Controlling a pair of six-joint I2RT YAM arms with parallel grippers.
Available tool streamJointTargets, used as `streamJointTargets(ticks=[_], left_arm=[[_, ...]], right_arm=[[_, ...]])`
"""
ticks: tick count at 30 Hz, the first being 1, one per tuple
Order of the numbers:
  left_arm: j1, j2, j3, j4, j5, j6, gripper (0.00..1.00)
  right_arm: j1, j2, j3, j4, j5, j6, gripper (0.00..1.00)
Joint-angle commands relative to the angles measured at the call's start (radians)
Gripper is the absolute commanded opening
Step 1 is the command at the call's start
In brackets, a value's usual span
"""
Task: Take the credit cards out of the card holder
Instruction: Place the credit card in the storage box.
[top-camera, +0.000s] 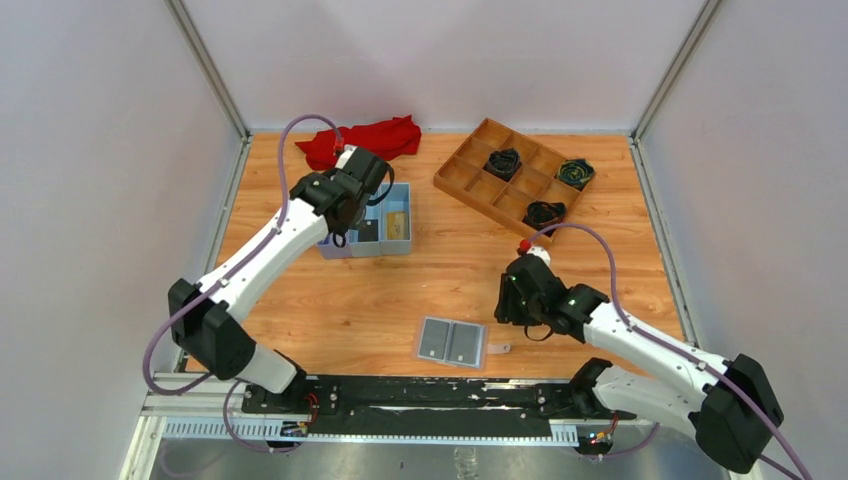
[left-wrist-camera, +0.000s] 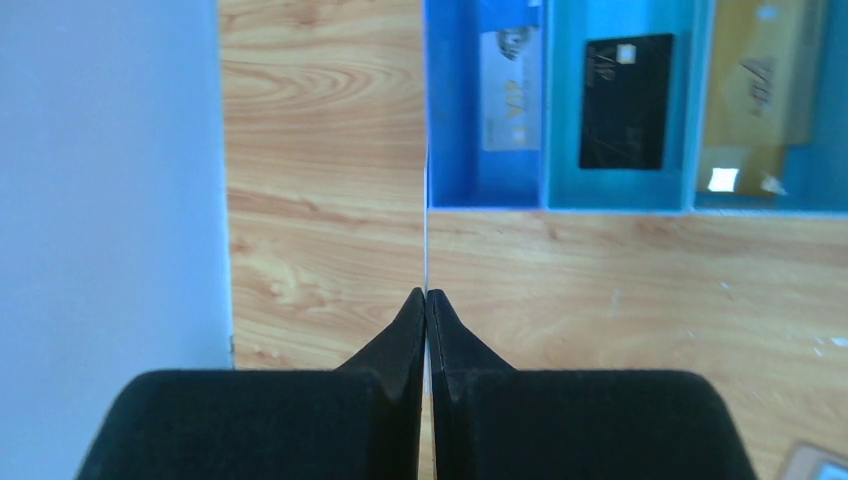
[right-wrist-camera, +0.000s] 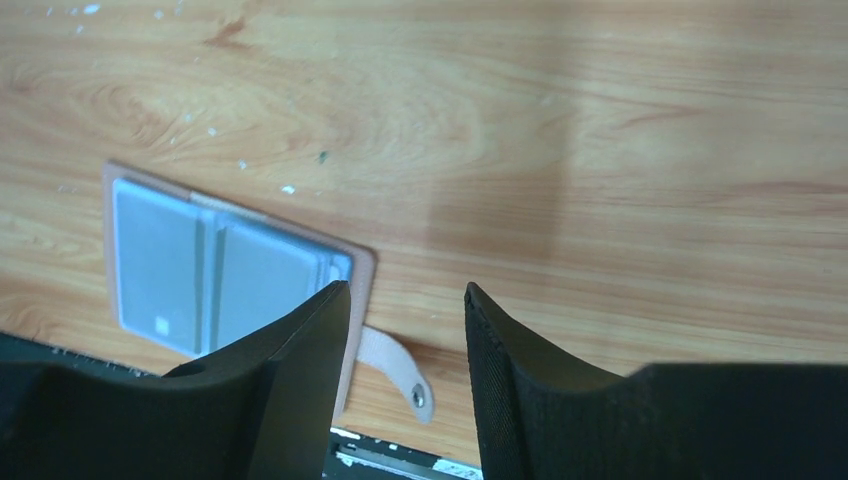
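This is a robotics lab test cell. A wood-grain desk (top-camera: 440, 290) is boxed in by plain white panels (top-camera: 100, 150) on aluminium posts (top-camera: 205, 65), behind and left of the left gripper (left-wrist-camera: 427, 292). Two white arms (top-camera: 270, 250) are bolted to a black rail (top-camera: 420, 395) along the desk's near edge.

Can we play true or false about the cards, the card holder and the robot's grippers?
1. The black card lies in the middle compartment of the blue tray. True.
2. The card holder is folded shut. False: it lies open on the table, grey panels up.
3. The right gripper holds a card. False: it is open and empty.
4. The red cloth lies near the table's far edge. True.
5. The left gripper is wide open. False: it is shut on a thin pale card seen edge-on.
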Motion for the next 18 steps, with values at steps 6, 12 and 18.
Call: streamJointTargets(ticks=[6,12,18], left_arm=[[0.068,0.15,0.089,-0.036,-0.194,0.055,0.0],[0.079,0.227,0.096,-0.03,-0.197,0.017,0.0],[0.088,0.368,0.147,-0.022,-0.214,-0.02,0.0]], right_arm=[[-0.103,0.106,0.188,-0.209,0.148,0.053,0.51],[-0.155,0.172,0.29,-0.264,0.109,0.056,0.51],[-0.17,0.237,0.344,-0.274,0.107,0.038,0.5]])
